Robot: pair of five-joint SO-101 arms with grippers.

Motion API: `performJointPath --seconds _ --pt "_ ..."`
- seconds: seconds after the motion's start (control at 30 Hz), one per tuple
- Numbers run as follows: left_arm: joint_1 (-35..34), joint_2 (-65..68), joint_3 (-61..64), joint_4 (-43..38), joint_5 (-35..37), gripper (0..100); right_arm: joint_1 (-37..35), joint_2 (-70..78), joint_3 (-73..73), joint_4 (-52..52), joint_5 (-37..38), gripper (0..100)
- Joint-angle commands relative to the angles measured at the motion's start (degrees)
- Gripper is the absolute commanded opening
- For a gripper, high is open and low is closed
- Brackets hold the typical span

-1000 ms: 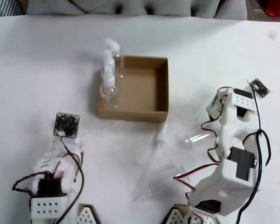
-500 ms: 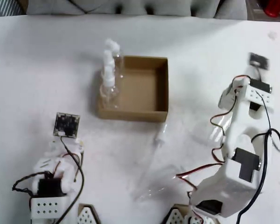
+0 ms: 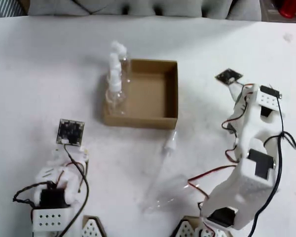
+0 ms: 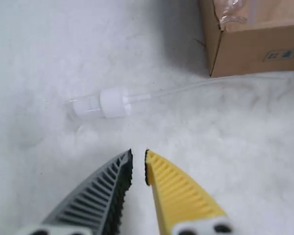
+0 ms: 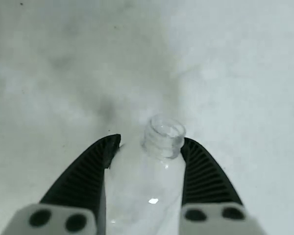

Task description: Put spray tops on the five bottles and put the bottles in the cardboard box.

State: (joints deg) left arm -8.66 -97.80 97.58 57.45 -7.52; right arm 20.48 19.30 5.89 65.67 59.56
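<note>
Right of the cardboard box (image 3: pixel 138 121), the right gripper (image 5: pixel 152 143) clamps an uncapped bottle (image 5: pixel 147 191); the left gripper (image 4: pixel 138 155) is nearly closed.

The worktop (image 3: pixel 49 64) is smooth and white, with faint smudges. The cardboard box (image 3: pixel 138 120) is plain brown card, dull and uncoated, with raw cut edges. Against its nine o'clock wall, the capped bottles (image 3: pixel 116 98) are clear, glossy plastic under opaque white plastic spray tops (image 3: pixel 114 74). At the box's five o'clock, a loose spray top (image 4: pixel 110 102) is smooth white plastic with a thin translucent tube. The left gripper (image 4: pixel 138 155) is ribbed matt plastic, grey on one side and yellow on the other. The right gripper (image 5: pixel 152 142) is ribbed black plastic, clasping an uncapped bottle (image 5: pixel 159 166) of clear, shiny plastic with a threaded neck. The arm shells (image 3: pixel 246 177) are matt white plastic.
</note>
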Motion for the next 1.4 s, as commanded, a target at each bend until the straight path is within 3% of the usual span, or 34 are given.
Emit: performJointPath --seconds 0.0,0.13,0.27,0.53,0.9,1.13,1.37 --pt "-0.3 -1.5 -0.3 0.2 -0.8 6 -0.9 2.6 -5.3 0.4 -0.1 8.0" --pt "-0.3 -1.5 -0.3 0.2 -0.8 6 -0.4 7.3 -11.8 0.7 -7.7 22.1" --pt "-0.3 -1.5 -0.3 0.2 -0.8 6 -0.4 8.8 -16.1 3.0 -7.7 30.4" --pt "-0.3 -1.5 -0.3 0.2 -0.8 6 0.9 6.9 -24.0 13.2 -7.8 30.5" --pt "-0.3 -1.5 -0.3 0.2 -0.9 6 6.5 2.0 -24.0 26.0 -4.8 30.5" --pt "-0.3 -1.5 -0.3 0.2 -0.9 6 7.4 0.6 -18.6 25.7 -4.7 30.5" --pt "-0.3 -1.5 -0.3 0.2 -0.9 6 7.8 -14.6 -0.7 14.9 -5.1 30.5"
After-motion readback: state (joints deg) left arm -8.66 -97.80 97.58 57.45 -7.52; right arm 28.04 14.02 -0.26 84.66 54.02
